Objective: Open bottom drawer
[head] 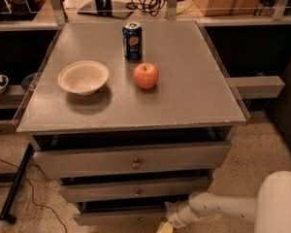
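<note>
Gripper [166, 225] sits way down low, below the worktop's [194, 101] front edge toward the right corner. It's just beside the bottom drawer [111, 220], probably lining up on the little knob [137, 220] to pull. It's wide open. The drawer doesn't look pulled out yet.

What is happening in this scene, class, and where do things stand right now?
A robot's arm reaches in from the lower right. Its hand is low down at the front of the bottom drawer, just right of the knob. The hand does not have the knob. On the cabinet's top sit a bowl, a can and an apple, far from the arm.
</note>
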Controlling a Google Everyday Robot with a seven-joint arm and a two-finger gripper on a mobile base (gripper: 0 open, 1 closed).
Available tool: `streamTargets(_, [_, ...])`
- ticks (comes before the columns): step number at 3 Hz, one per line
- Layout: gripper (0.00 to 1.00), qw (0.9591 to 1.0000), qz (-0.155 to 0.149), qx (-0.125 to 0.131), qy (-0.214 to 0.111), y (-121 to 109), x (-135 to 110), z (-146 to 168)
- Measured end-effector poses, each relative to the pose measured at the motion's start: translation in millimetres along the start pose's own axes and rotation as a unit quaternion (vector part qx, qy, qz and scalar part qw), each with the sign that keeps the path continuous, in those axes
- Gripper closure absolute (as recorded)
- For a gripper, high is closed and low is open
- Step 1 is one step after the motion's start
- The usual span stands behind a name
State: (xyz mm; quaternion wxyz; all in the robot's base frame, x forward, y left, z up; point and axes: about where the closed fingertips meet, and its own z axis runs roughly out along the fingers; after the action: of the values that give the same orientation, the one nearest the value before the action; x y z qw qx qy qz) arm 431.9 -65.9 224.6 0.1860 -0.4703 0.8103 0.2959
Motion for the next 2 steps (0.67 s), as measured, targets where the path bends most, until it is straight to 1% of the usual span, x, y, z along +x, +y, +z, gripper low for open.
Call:
streamTargets(1, [0.19, 1.0000, 0.000, 0.000, 0.000, 0.0, 0.0, 0.0])
streamTargets(2, [0.42, 1.0000, 0.000, 0.000, 0.000, 0.0, 0.0, 0.0])
